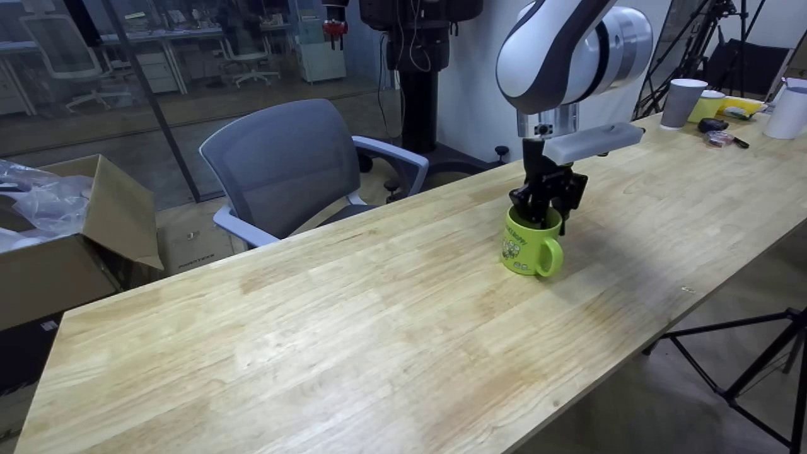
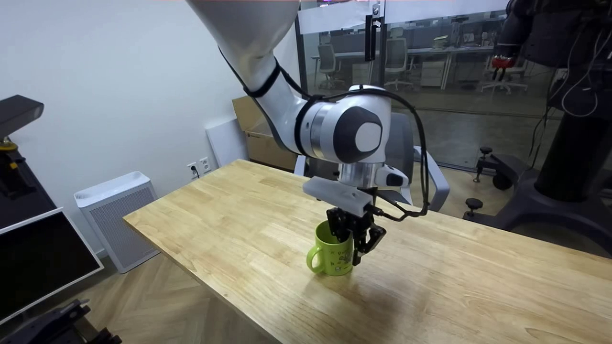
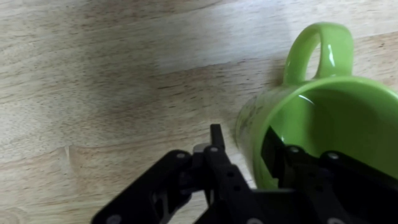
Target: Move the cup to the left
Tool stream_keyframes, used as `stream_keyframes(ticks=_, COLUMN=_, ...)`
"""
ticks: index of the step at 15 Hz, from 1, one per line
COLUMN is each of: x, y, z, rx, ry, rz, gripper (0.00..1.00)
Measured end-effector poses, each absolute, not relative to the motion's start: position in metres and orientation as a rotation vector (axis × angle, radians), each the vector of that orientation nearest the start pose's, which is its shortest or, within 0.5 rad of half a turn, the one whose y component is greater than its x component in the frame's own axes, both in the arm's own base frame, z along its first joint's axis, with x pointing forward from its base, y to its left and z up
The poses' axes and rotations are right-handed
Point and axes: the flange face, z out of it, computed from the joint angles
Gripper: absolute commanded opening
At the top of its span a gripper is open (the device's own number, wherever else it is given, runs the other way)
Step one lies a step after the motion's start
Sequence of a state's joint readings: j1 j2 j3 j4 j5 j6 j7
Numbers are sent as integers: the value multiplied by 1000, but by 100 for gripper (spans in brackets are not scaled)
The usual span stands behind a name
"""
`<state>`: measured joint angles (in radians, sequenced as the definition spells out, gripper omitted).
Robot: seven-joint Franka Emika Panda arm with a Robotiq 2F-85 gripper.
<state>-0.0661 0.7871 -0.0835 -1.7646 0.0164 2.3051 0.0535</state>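
The lime-green cup (image 1: 521, 252) stands upright on the wooden table (image 1: 302, 340). It also shows in an exterior view (image 2: 335, 260) and at the right of the wrist view (image 3: 345, 121). Its handle points toward the top of the wrist view. My gripper (image 1: 552, 226) is open and straddles the cup's wall, pointing down. In the wrist view (image 3: 243, 128) one finger is inside the cup, close to the inner wall. The other finger is outside, with a gap between it and the wall. The tip inside the cup is hidden in both exterior views.
A grey paper cup (image 1: 682, 106), a yellow bowl (image 1: 739, 106), a white container (image 1: 788, 115) and small items stand at the table's far end. An office chair (image 1: 284, 170) is close to the table's long edge. An open cardboard box (image 1: 123, 214) stands beyond the table.
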Motion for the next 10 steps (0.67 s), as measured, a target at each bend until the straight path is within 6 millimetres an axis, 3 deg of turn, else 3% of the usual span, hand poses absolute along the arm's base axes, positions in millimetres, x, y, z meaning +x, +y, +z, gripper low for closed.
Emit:
stream_keyframes(ticks=5, x=618, y=-97, z=99, rx=-3145, ry=324, rz=417, gripper=99)
stream_keyframes(ticks=10, x=626, y=-103, z=105, rx=-3171, ry=309, rz=420, gripper=100)
